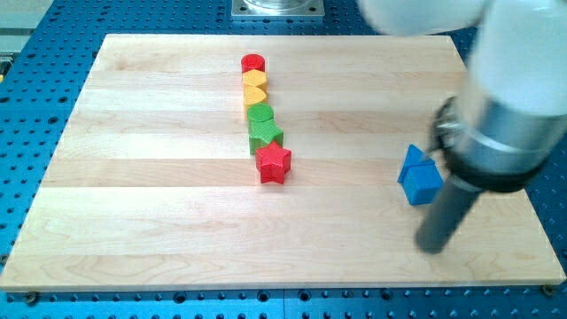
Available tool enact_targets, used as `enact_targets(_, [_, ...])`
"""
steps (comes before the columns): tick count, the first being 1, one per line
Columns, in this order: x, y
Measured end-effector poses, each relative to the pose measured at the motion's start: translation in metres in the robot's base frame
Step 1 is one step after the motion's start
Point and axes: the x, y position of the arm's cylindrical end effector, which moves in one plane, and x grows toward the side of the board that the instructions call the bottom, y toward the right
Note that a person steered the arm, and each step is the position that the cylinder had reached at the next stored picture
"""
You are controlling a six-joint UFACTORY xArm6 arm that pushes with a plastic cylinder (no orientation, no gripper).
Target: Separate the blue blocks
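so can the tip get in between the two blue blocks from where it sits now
No. My tip sits just below and right of the lower blue block, with bare board between. The upper blue block touches it, so there's no gap; I'd have to push one aside.

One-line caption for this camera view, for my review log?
My tip sits just below-right of two touching blue blocks at the board's right; a red-yellow-green column stands mid-board.

A column of blocks is blocking the middle of the surface (159, 177), from the red cylinder (253, 63) down to the red star (274, 164). Two touching blue blocks (418, 175) are crowding my tip (432, 245), sitting just up-left of it. Wide lanes are lying open between the column and the blue blocks, and along the view's left.
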Motion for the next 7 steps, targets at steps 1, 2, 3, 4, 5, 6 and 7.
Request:
enact_targets(1, [-0.044, 0.022])
enact_targets(2, [-0.048, -0.014])
enact_targets(3, [-0.048, -0.072])
enact_targets(4, [-0.050, -0.058])
enact_targets(5, [-0.085, -0.048])
enact_targets(6, [-0.047, -0.068])
enact_targets(7, [-0.028, -0.095])
